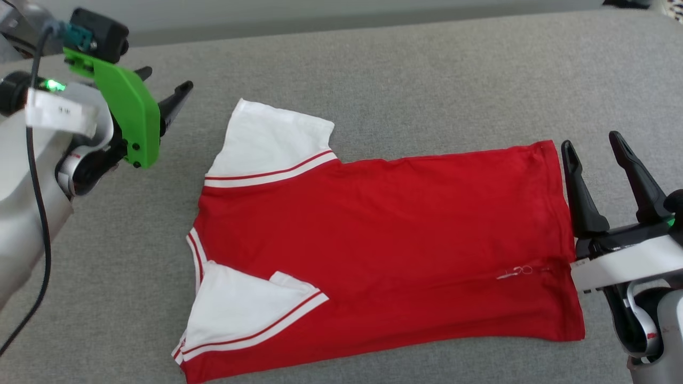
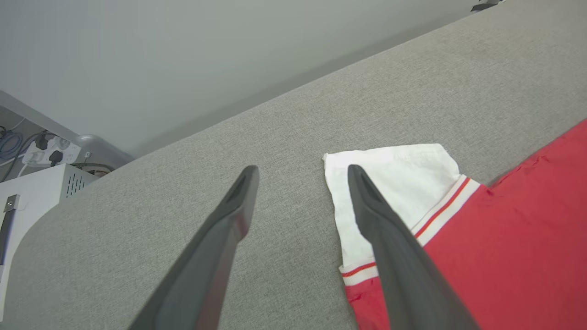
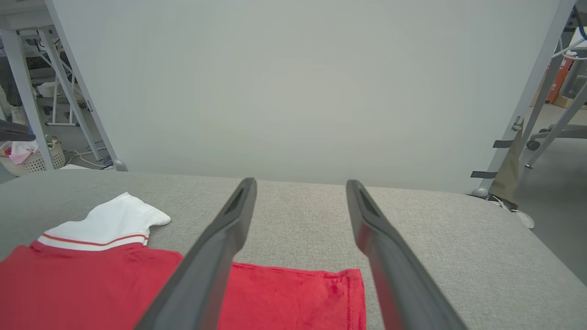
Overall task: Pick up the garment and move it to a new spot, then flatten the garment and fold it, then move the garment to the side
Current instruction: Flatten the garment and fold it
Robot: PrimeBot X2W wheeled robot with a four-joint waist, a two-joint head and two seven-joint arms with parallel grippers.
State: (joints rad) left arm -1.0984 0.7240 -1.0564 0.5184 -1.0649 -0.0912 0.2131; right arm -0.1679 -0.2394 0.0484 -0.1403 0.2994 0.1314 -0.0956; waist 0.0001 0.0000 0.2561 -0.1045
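Observation:
The garment [image 1: 373, 240], a red T-shirt with white sleeves and striped trim, lies spread flat on the grey padded surface [image 1: 427, 80], collar end to the left and hem to the right. One white sleeve [image 1: 272, 141] sticks out at the far side; the other [image 1: 240, 309] is folded in over the red body. My left gripper [image 1: 165, 80] hovers open, left of the far sleeve [image 2: 394, 183], holding nothing. My right gripper [image 1: 589, 141] stands open just off the hem's far corner [image 3: 339, 293], empty.
A pale wall panel [image 3: 298, 91] rises behind the surface's far edge. Beyond the left end stand a white cabinet [image 2: 41, 188], a power strip and a laundry basket [image 3: 27, 158]. Metal frame legs [image 3: 532, 101] stand at the right.

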